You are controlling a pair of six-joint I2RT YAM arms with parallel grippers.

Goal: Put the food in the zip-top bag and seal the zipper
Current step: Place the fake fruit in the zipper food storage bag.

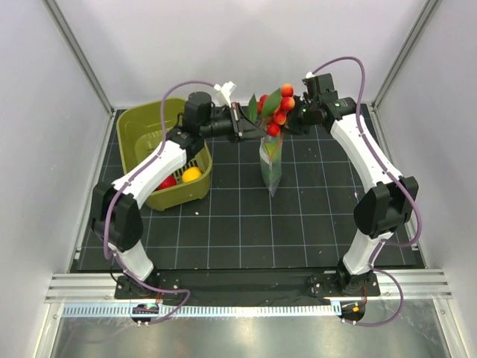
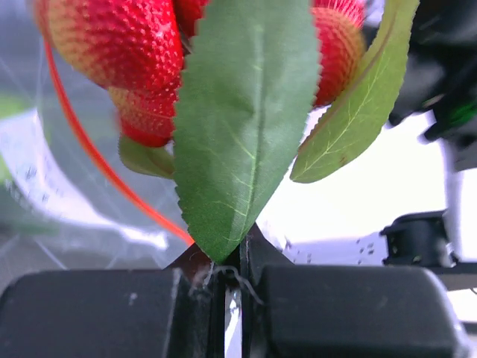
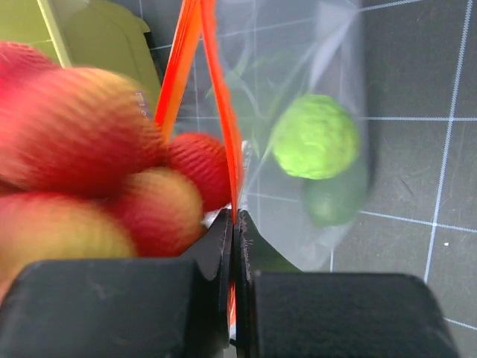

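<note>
Zip-top bag (image 1: 270, 170) hangs upright mid-table btwn both arms, green round food (image 3: 314, 136) inside and red fruit sprig (image 1: 279, 108) w/ leaves poking out of its mouth. R gripper (image 3: 233, 224) fingers are pinched tight on the zipper (image 3: 223, 112) end. L gripper (image 2: 238, 257) fingers are closed on the opp. mouth edge w/ a leaf (image 2: 246, 112) tip at the pinch. Olive basket (image 1: 141, 127) at left holds a yellow ball (image 1: 191, 174) + a red piece (image 1: 168, 181).
</note>
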